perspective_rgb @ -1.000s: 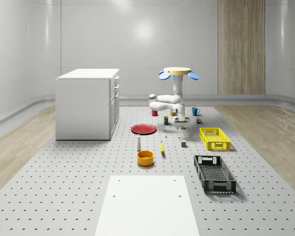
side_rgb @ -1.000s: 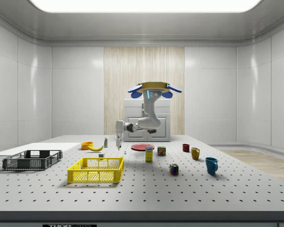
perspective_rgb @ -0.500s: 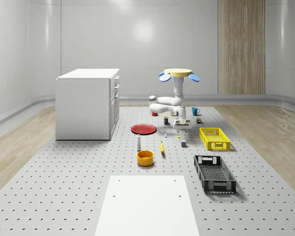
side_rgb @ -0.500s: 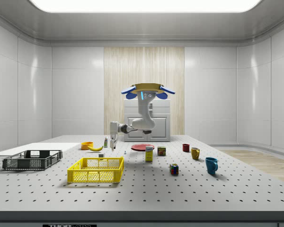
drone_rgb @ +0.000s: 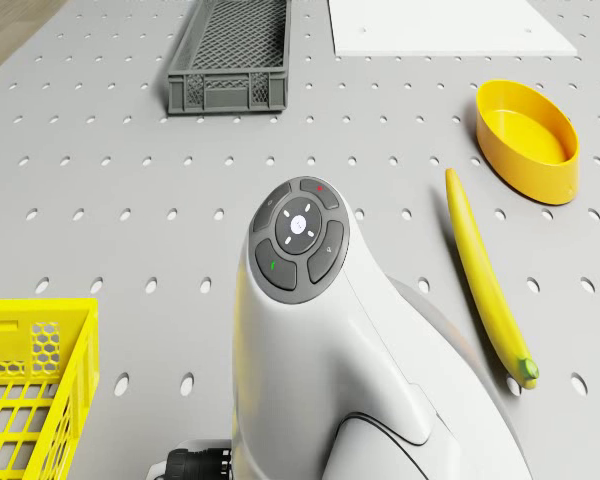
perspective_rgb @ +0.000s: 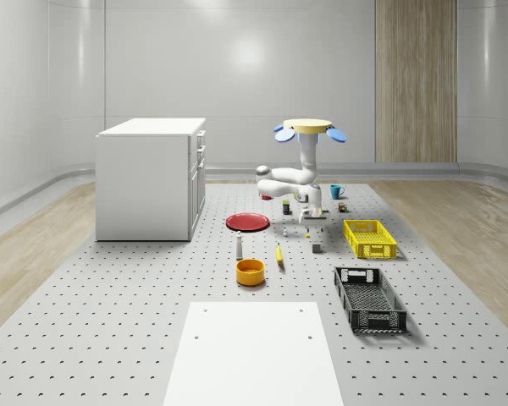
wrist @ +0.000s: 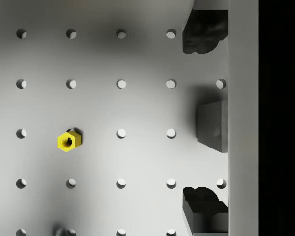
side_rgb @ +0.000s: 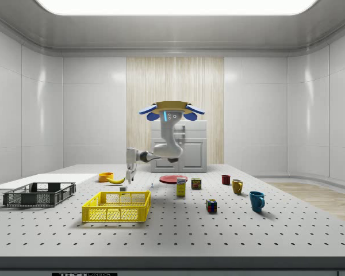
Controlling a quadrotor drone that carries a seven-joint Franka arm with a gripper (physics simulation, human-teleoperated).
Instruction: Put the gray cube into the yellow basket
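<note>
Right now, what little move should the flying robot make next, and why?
Probably keep flying level toward the gray cube. The drone hovers over the table, and in the wrist view the open fingers sit on either side of the gray cube, but apparently not yet over it and not yet gripping.

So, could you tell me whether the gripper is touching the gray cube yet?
Apart. In the wrist view the gray cube lies on the table between the open fingers, with bare table either side. The drone hovers above.

Drone [perspective_rgb: 310, 127] hovers, arm bent downward, gripper [side_rgb: 129, 176] pointing down, jaws apart.
</note>
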